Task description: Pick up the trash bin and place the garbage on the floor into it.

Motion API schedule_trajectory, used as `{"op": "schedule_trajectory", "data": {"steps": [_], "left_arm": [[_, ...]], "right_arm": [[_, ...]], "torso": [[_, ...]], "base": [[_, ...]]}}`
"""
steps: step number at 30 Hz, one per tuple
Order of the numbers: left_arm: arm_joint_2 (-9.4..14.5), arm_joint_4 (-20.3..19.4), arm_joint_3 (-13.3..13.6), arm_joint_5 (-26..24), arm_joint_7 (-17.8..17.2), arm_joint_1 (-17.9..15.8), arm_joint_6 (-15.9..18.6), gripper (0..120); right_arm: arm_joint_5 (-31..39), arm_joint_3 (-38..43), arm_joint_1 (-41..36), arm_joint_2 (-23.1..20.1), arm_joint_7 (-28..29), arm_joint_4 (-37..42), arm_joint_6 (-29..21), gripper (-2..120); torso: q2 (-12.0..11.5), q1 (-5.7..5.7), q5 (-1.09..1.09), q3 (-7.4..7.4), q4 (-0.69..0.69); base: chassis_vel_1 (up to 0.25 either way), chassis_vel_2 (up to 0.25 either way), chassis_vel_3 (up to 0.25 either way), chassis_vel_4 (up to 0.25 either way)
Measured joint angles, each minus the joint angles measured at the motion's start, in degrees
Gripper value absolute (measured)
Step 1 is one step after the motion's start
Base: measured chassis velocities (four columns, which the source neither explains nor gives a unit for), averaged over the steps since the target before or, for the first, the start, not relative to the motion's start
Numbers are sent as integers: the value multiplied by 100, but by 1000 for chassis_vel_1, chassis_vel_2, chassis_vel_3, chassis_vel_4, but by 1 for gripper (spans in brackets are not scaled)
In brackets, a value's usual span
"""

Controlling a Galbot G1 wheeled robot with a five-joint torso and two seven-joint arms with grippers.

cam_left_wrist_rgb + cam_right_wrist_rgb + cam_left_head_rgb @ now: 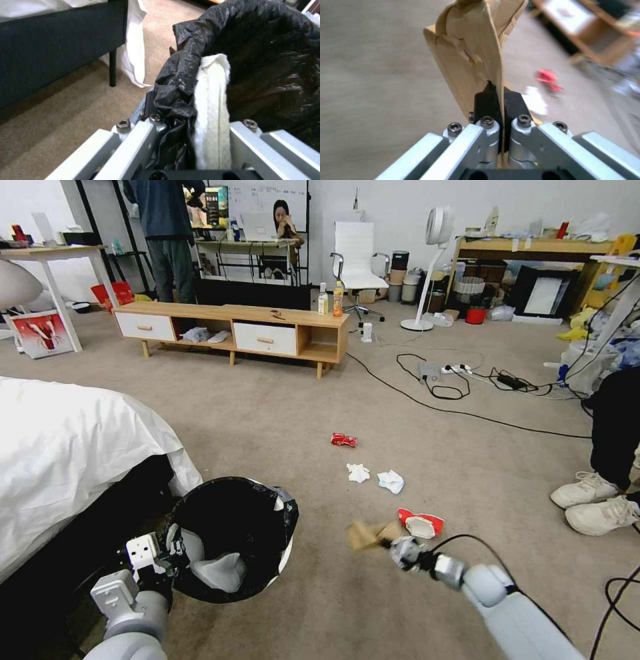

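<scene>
The left hand grips the rim of the trash bin, held beside the bed. Right of the bin, the right hand pinches the brown paper bag. Just beyond lies what looks like a paper cup, then two tissues and a red can on the floor.

Even indoor light, blurred wrist-view backgrounds.

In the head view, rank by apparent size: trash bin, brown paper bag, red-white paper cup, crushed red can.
1. trash bin, held by the left gripper
2. and 3. brown paper bag, in the right gripper, and red-white paper cup look alike
4. crushed red can, though farther off
</scene>
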Motion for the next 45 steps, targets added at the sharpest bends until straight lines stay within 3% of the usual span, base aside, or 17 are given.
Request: {"op": "schedule_trajectory", "data": {"steps": [2, 14, 22, 27, 38, 45], "left_arm": [[71, -20, -13, -76, -37, -36, 75, 7], [304, -129, 27, -627, -444, -204, 689, 7], [467, -191, 258, -1339, -681, -247, 1019, 7], [685, 49, 639, -1711, -727, -448, 1056, 7], [726, 526, 1105, -1900, -597, -817, 846, 7], [709, 791, 1231, -1964, -518, -1086, 733, 7]], "right_arm": [[320, 390, -231, -185, 306, 508, -78, 0], [1270, 1220, -535, -496, 594, 2830, -451, 0], [2129, 861, -512, -637, 383, 4095, -568, 0], [2844, 366, -615, -852, 149, 5029, -877, 0], [3182, -292, -865, -1023, 36, 5396, -980, 0], [3178, -608, -1038, -1074, 17, 5343, -983, 0]], "torso": [[0, 0, 0, 0, -3], [0, 0, -1, 0, -1], [0, 0, -2, 0, 0], [0, 0, -1, 0, -2], [0, 0, -1, 0, -2], [0, -1, -1, 0, -1]], "base": [[0, 0, 0, 0], [0, 0, 0, 0], [0, 0, 0, 0], [0, 0, 0, 0], [0, 0, 0, 0], [0, 0, 0, 0]]}}
